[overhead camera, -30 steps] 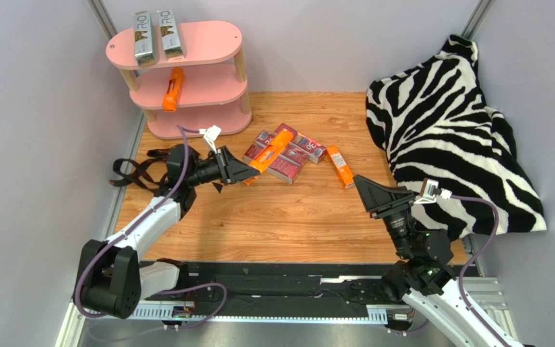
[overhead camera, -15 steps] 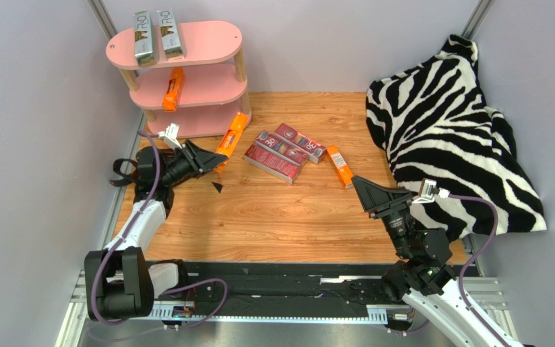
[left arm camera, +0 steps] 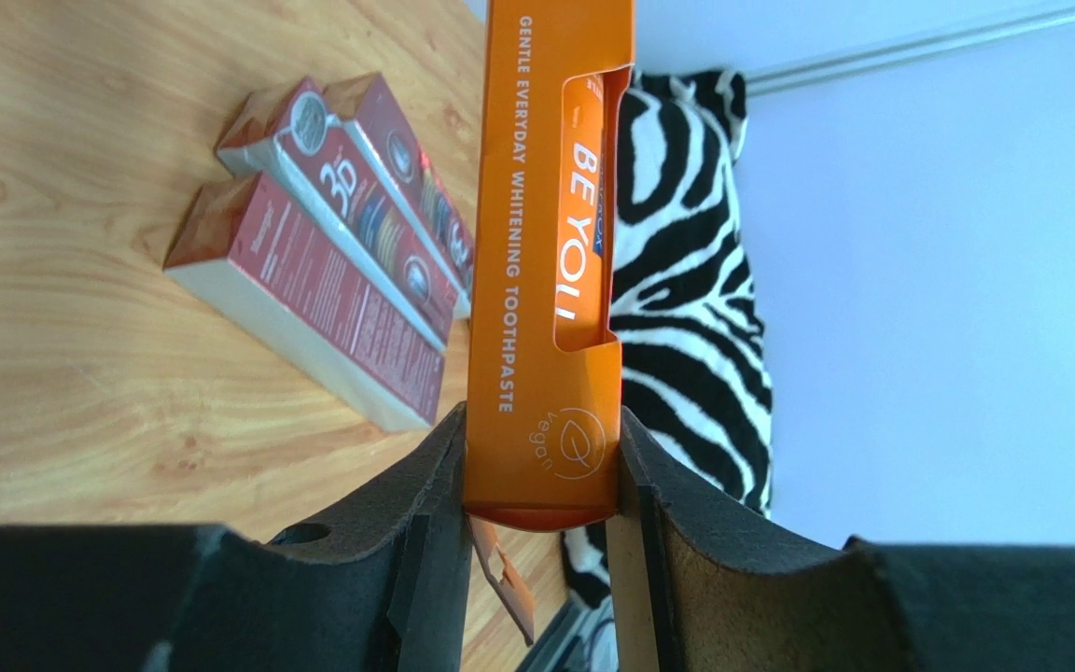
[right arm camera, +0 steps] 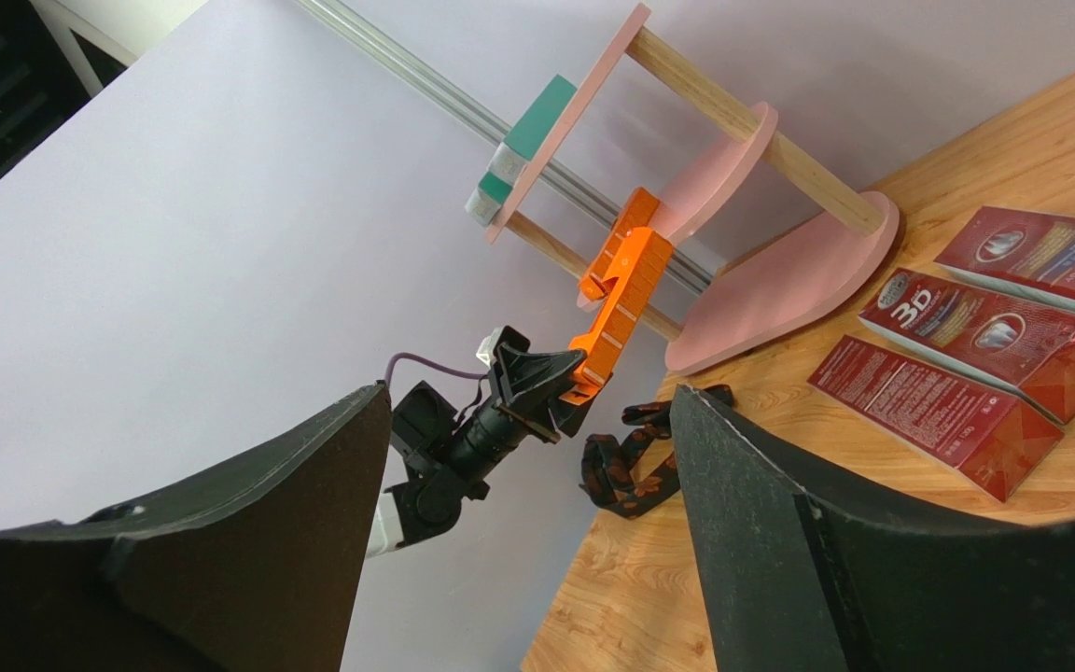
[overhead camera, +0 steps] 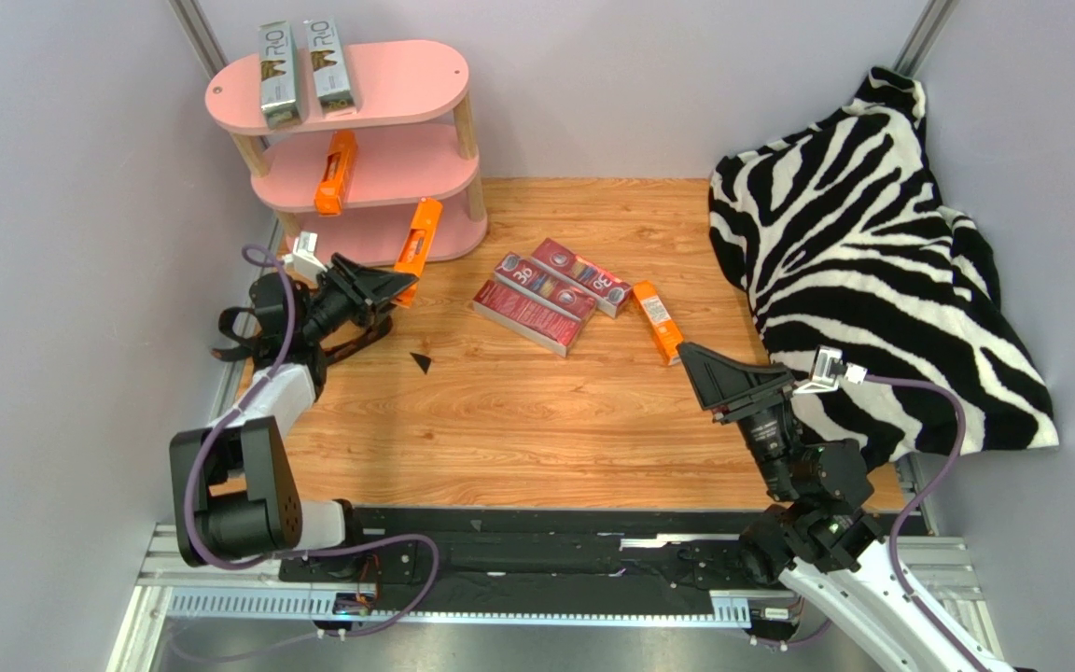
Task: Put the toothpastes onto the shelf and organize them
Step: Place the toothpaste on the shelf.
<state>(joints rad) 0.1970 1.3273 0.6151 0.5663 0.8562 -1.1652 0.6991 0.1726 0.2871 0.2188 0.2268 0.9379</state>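
Note:
The pink three-tier shelf (overhead camera: 389, 84) stands at the back left. Two silver-grey toothpastes (overhead camera: 277, 70) lie on its top board and an orange one (overhead camera: 337, 171) on the middle board. My left gripper (overhead camera: 386, 284) is shut on another orange toothpaste (overhead camera: 420, 234) (left arm camera: 546, 280), held in the air beside the shelf's lower boards. Three dark red toothpastes (overhead camera: 543, 297) (left arm camera: 347, 238) lie together mid-table, with a further orange one (overhead camera: 658, 321) to their right. My right gripper (overhead camera: 705, 371) (right arm camera: 522, 560) hangs open near that carton, with nothing between its fingers.
A zebra-print cloth (overhead camera: 873, 238) covers the right side of the table. A black strap (overhead camera: 256, 336) (right arm camera: 634, 462) lies at the left edge under my left arm. A small black scrap (overhead camera: 421, 361) sits on the wood. Grey walls close in left and right.
My left arm has swung left and back with the orange toothpaste, from over the red cartons to beside the shelf. The right gripper has barely moved.

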